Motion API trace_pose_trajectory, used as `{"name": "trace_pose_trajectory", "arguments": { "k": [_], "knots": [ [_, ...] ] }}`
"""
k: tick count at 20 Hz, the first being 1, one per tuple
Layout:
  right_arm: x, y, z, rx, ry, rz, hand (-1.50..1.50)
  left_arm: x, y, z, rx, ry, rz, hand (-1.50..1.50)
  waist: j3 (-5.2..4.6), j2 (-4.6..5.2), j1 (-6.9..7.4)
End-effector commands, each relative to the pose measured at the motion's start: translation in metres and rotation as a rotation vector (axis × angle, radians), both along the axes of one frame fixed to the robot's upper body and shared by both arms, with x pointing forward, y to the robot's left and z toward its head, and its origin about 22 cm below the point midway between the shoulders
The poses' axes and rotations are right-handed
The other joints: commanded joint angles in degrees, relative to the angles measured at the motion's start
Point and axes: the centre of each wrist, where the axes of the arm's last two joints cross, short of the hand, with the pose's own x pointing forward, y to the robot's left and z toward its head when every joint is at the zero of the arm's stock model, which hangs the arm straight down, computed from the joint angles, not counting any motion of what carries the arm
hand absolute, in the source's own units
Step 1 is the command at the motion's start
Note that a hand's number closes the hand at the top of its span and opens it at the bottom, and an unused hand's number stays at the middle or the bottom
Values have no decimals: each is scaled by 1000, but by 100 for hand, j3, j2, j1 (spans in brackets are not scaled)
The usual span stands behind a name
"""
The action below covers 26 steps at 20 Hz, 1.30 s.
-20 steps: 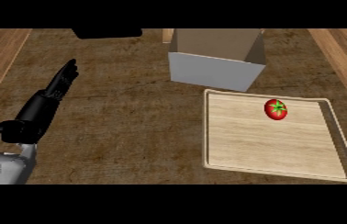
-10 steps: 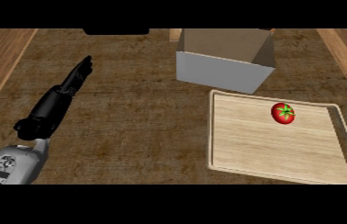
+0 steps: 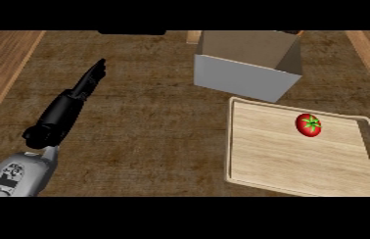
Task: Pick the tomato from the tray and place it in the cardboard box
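Head view: a round red tomato (image 3: 309, 125) is lying on the wooden tray (image 3: 274, 159); the box (image 3: 246, 62) is standing open; the left hand (image 3: 69, 103) is extending straight-fingered, grasping nothing.

Dark brown worktop (image 3: 159, 120) with a coarse, mottled wood grain, seen steeply from above and filling most of the view. A lighter wooden strip (image 3: 16, 61) with straight grain runs diagonally along the left edge; a similar pale strip (image 3: 359, 42) borders the upper right corner. A flat black object (image 3: 132, 32) lies at the far edge, cut off by the view. Lighting is even and soft, without strong shadows.
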Motion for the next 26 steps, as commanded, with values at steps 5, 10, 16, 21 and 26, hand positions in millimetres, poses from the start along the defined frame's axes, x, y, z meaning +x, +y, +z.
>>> {"name": "trace_pose_trajectory", "arguments": {
  "k": [5,10,16,21,26],
  "knots": [
    [18,58,-16,-94,194,-71,-150,8,8,-2,-1,5,3,0,9,-6,-23],
    [45,65,-7,-66,234,-97,-150,-5,24,-17,11,10,23,0,11,-19,-68],
    [63,98,-47,-99,267,-128,-150,4,9,-7,-7,0,3,0,12,-16,-76],
    [70,84,-48,-129,237,-164,-150,8,8,5,10,7,19,0,14,-22,-107],
    [60,94,-62,-169,248,-165,-150,4,4,0,13,7,36,0,14,-29,-130]
  ]
}}
